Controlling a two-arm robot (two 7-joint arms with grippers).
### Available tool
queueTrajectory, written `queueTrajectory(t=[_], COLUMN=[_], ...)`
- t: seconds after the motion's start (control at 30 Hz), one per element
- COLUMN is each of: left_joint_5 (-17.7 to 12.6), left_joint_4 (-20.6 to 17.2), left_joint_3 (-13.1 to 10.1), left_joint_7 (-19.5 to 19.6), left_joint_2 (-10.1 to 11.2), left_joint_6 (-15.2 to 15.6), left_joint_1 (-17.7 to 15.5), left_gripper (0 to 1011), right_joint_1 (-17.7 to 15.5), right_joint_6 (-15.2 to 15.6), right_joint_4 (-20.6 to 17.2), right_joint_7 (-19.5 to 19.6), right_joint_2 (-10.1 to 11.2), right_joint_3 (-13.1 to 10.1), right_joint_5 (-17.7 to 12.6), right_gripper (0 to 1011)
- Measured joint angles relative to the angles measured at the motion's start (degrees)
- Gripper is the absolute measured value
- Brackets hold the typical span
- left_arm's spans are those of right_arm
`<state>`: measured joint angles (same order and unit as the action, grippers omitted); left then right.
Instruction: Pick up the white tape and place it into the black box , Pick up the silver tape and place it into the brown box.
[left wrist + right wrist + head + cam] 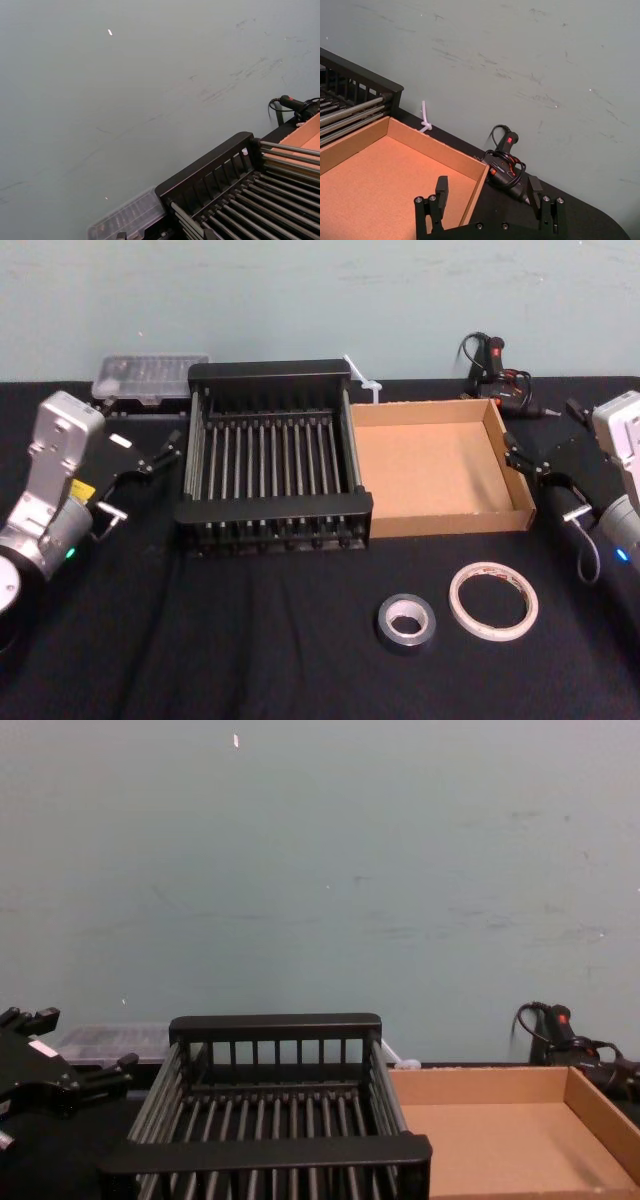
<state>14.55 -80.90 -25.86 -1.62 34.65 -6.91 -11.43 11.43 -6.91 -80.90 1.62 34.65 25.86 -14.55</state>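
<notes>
The white tape (493, 600) lies flat on the black table near the front right, a thin wide ring. Just left of it sits the silver tape (406, 623), a thick grey roll. Behind them stand the black box (268, 371), a slatted crate, and the brown box (435, 465) against its right side, both with nothing in them. My left gripper (160, 453) hovers open left of the black box, also seen in the chest view (78, 1042). My right gripper (545, 440) hangs open by the brown box's right wall (475, 192), with nothing between its fingers (441, 189).
A clear plastic case (150, 375) lies at the back left behind the crate. A black glue gun with a cord (495, 365) rests at the back right. A white tie (362, 380) sticks up between the boxes. The wall stands close behind.
</notes>
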Motion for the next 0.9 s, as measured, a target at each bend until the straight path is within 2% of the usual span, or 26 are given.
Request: queueTrajectory(t=[0.57,0.8,0.9], left_joint_5=[0.0,0.0,0.0], left_joint_4=[0.0,0.0,0.0], left_joint_3=[0.0,0.0,0.0], left_joint_7=[0.0,0.0,0.0], left_joint_2=[0.0,0.0,0.0], left_joint_6=[0.0,0.0,0.0], left_joint_1=[0.0,0.0,0.0], left_gripper=[1001,1001,1001], right_joint_1=[0.0,-1.0,-1.9], right_joint_6=[0.1,1.7,3.0], right_joint_4=[0.0,-1.6,-3.2], right_joint_7=[0.0,-0.8,-2.0], right_joint_2=[0.0,-0.1,0.3], right_joint_3=[-0.1,-1.7,-2.9], right_joint_5=[0.0,-0.5,-1.7], right_gripper=[1002,1002,1002])
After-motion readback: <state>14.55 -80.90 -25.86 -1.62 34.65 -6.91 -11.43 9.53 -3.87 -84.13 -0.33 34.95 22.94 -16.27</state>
